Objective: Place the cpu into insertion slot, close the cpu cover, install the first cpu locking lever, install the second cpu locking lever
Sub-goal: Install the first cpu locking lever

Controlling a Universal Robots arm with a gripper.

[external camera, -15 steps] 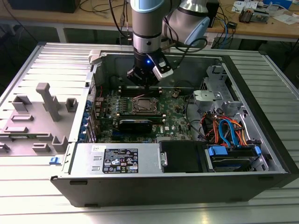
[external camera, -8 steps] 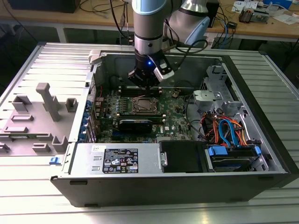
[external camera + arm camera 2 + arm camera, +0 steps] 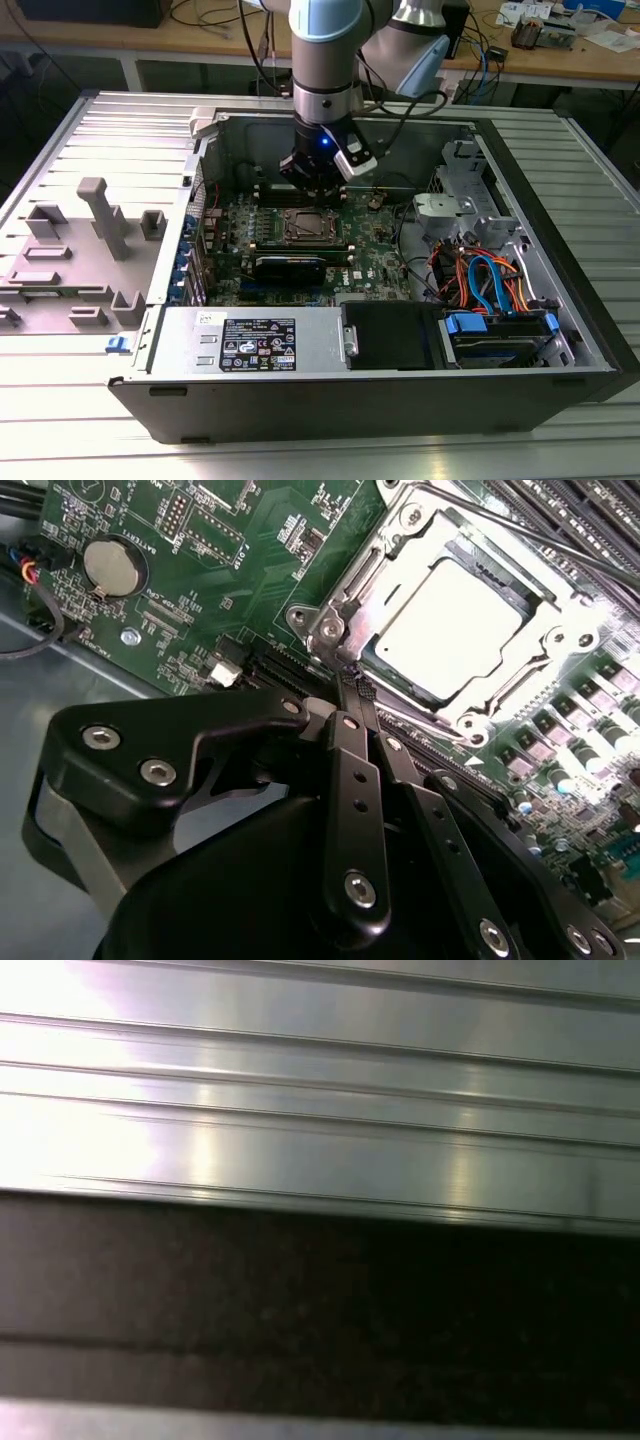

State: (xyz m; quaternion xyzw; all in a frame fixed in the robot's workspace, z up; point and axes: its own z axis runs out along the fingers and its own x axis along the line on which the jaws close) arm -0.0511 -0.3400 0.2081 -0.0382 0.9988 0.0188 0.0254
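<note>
The fingers of the gripper are seen closed together with nothing held between them, the tips set at a corner of the cpu cover. Beyond, the cpu is seated flat in the insertion slot, metal top upward, framed squarely by the lowered cover.

**One of nearly everything, two fingers**

There is one arm and one gripper with two fingers. There is one computer case, one graphics card, one coin battery, one cpu and one cpu cover.
</note>
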